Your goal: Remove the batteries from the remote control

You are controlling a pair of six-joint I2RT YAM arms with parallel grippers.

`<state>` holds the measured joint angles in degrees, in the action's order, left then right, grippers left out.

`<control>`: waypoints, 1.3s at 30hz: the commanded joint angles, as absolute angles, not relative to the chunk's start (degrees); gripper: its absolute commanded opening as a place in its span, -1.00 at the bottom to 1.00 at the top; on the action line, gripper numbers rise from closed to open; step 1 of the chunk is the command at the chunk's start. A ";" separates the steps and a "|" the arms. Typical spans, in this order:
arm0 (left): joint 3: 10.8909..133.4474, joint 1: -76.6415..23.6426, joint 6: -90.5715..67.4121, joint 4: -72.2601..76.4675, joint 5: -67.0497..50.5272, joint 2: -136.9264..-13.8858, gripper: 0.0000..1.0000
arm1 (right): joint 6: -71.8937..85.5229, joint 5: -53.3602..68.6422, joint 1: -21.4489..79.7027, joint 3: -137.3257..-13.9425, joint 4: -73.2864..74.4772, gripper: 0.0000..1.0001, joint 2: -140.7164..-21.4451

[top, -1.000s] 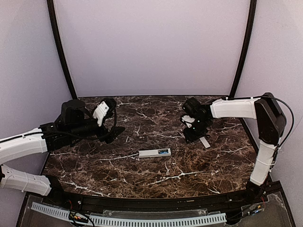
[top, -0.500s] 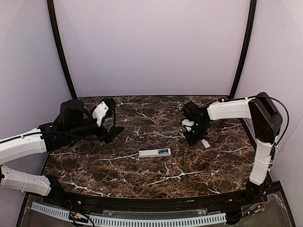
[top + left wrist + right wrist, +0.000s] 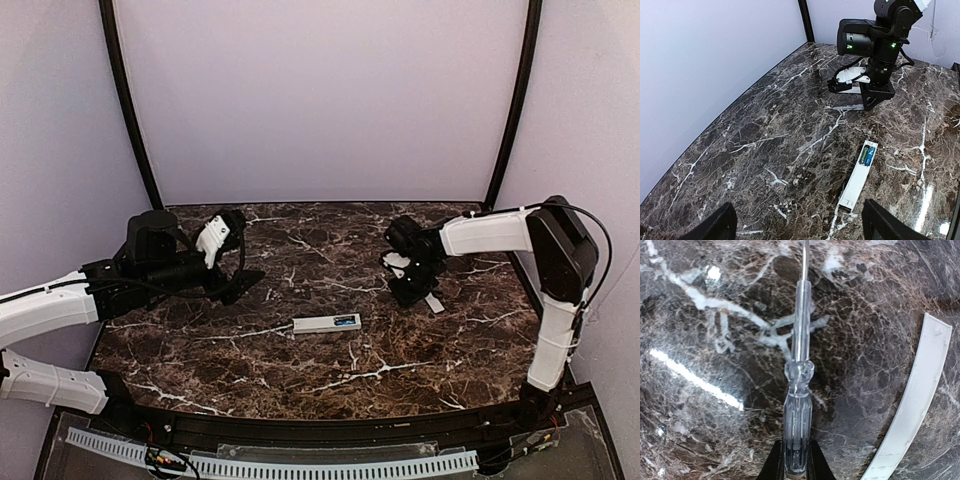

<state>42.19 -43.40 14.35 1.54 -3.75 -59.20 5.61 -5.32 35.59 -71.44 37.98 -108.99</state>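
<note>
Remote control (image 3: 326, 323) at frame centre, batteries (image 3: 867, 155) exposed.
Right end effector (image 3: 796, 460) clenches a screwdriver (image 3: 799, 390), left end effector (image 3: 802, 222) released; best to pry gently under one cell's end.

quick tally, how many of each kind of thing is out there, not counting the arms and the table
remote control: 1
batteries, in its open compartment: 2
cover, lying on the table: 1
screwdriver, clear handle: 1
total: 5
</note>
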 commanded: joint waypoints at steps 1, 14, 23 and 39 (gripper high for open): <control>42.56 -43.64 13.31 0.27 -9.59 -58.49 0.77 | 4.49 1.97 35.20 -70.07 35.65 -0.92 -102.29; 46.19 -43.56 4.62 3.76 -22.58 -57.17 0.95 | 3.29 32.53 36.56 -63.29 25.67 -1.00 -84.57; 58.87 -43.57 -15.64 -2.26 -23.83 -69.56 0.51 | 2.27 22.68 41.57 -61.08 22.97 -1.00 -80.15; 64.84 -43.61 -39.26 -1.10 -23.96 -79.24 0.19 | -2.36 1.49 51.24 -62.36 22.29 -1.00 -78.78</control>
